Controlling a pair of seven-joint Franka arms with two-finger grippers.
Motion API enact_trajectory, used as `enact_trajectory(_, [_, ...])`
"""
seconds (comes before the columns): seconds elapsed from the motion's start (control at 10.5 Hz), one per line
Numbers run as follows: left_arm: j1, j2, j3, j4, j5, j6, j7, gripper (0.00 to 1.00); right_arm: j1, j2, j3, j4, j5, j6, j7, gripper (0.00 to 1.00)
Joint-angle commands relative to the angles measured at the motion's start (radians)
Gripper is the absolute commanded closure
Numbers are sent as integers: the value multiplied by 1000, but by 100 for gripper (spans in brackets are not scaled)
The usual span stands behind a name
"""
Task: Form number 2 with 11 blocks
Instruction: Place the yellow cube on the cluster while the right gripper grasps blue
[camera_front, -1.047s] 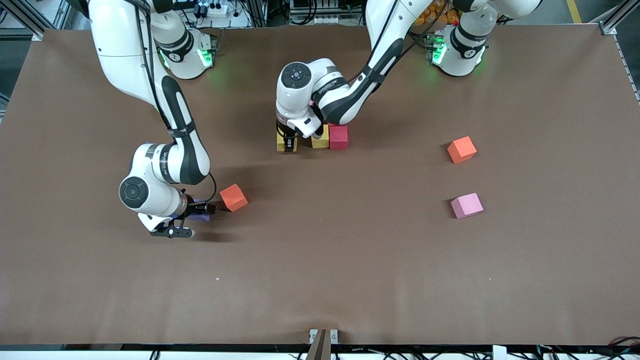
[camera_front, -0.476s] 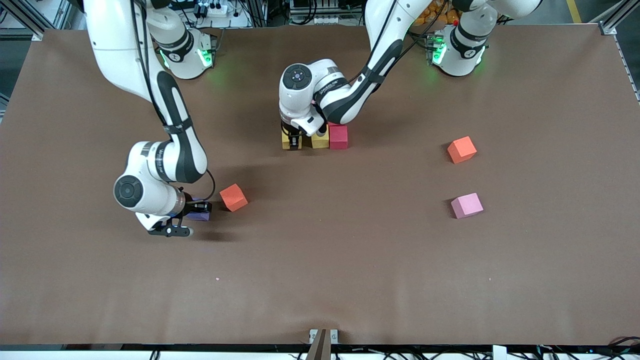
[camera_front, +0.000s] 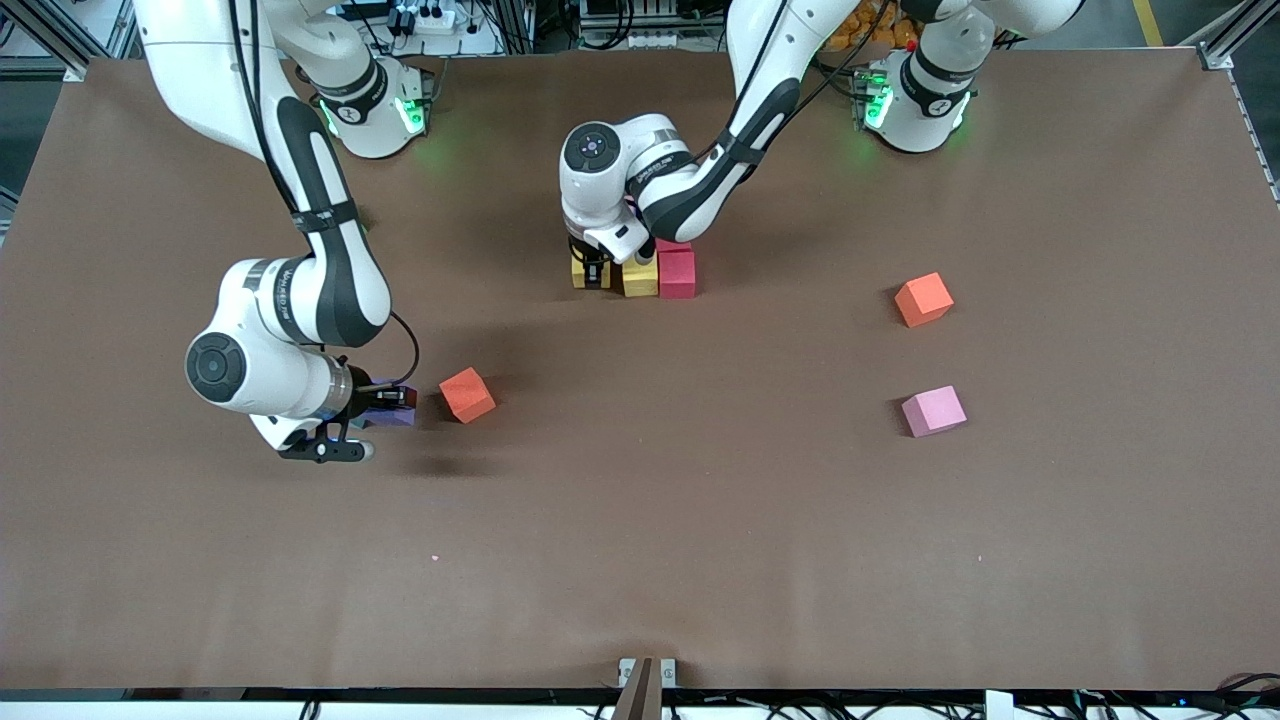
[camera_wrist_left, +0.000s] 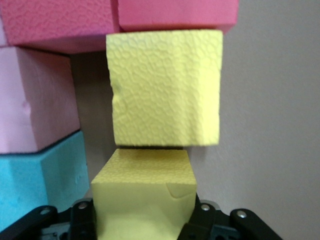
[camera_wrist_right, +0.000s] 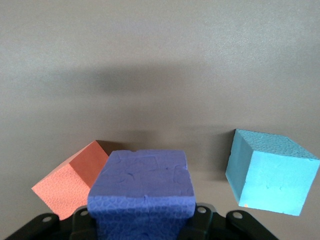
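Brown bench (camera_front: 700, 560), matte, faintly creased. Left gripper (camera_front: 592, 277) pinching yellow cube (camera_wrist_left: 142, 197) beside second yellow cube (camera_front: 640, 281); right gripper (camera_front: 388, 403) clamped on purple cube (camera_wrist_right: 142, 192) near orange cube (camera_front: 467, 394).

A robotics lab is shown. A brown-covered table (camera_front: 700, 560) is framed by aluminium profile rails (camera_front: 1235, 40), and a power strip (camera_front: 425, 18) with cables is seen just above the table's top edge.
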Motion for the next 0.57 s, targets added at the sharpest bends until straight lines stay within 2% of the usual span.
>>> enact_trajectory(0.0, [12, -26, -6, -37, 53, 7, -31, 71, 3, -14, 0, -6, 15, -4, 4, 67])
enact_trajectory(0.48, [72, -43, -47, -69, 98, 6, -24, 71, 5, -14, 0, 5, 15, -8, 3, 63])
